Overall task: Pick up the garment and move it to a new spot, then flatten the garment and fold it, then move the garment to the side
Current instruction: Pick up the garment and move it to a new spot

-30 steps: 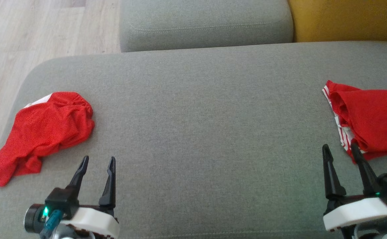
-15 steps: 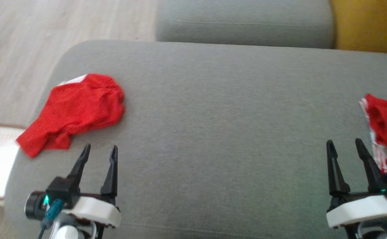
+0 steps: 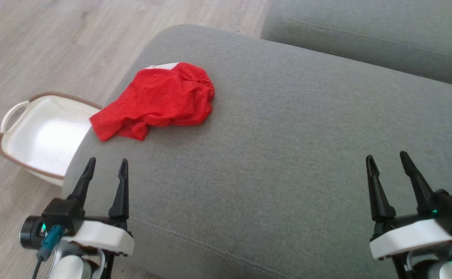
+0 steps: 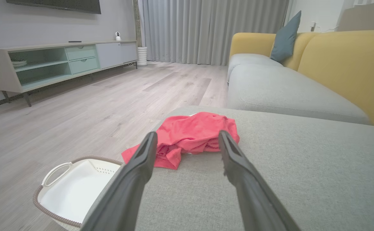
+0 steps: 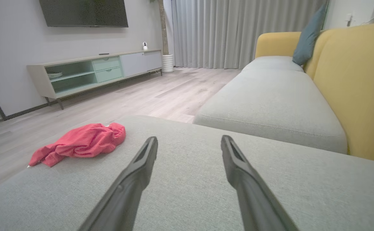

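A crumpled red garment [image 3: 160, 100] with a white edge lies on the grey sofa seat [image 3: 287, 155] near its left end, one corner hanging over the rim. In the left wrist view the red garment [image 4: 190, 134] sits straight ahead between my fingers, some way off. My left gripper [image 3: 105, 168] hovers open and empty near the seat's front left corner, short of the garment. My right gripper [image 3: 387, 162] is open and empty over bare seat at the lower right. From the right wrist, the garment [image 5: 81, 142] lies far to the left.
A white basket [image 3: 43, 135] with a brown rim stands on the wood floor [image 3: 55, 46] beside the seat's left end. A second grey cushion [image 3: 365, 31] lies behind. Yellow sofa backs [image 5: 353, 83] and a low TV cabinet [image 4: 62, 61] stand farther off.
The head camera has swung left: the basket has come into view and the second red garment at the right has left the picture. Both grippers stay open and hold their places in view.
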